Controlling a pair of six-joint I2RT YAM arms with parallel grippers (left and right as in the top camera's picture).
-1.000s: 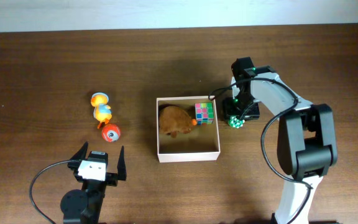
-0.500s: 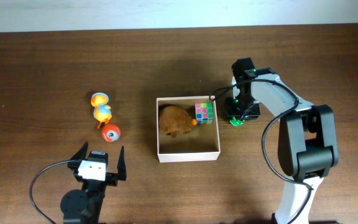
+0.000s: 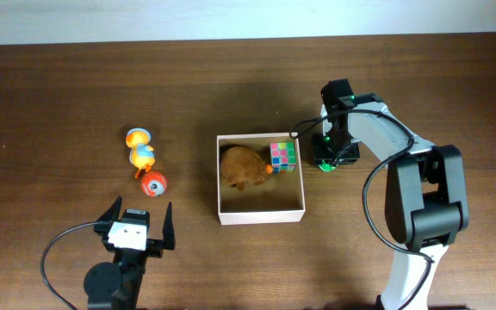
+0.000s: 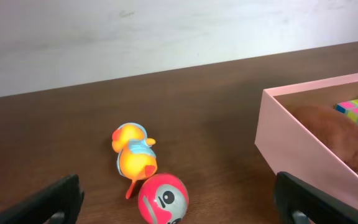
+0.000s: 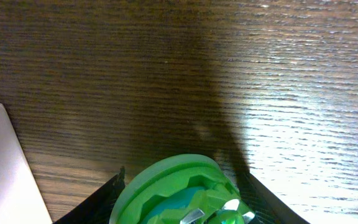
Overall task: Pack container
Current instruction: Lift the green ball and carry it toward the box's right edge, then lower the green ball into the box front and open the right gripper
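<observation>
A green toy is pinched by the right gripper, just beside the container. The left gripper is spread wide open, nothing held.

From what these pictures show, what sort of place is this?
Probably a robotics lab bench: a wooden table by a plain white wall, the left gripper open, the right gripper closed on a green toy, a duck toy and the container laid out for packing.
</observation>
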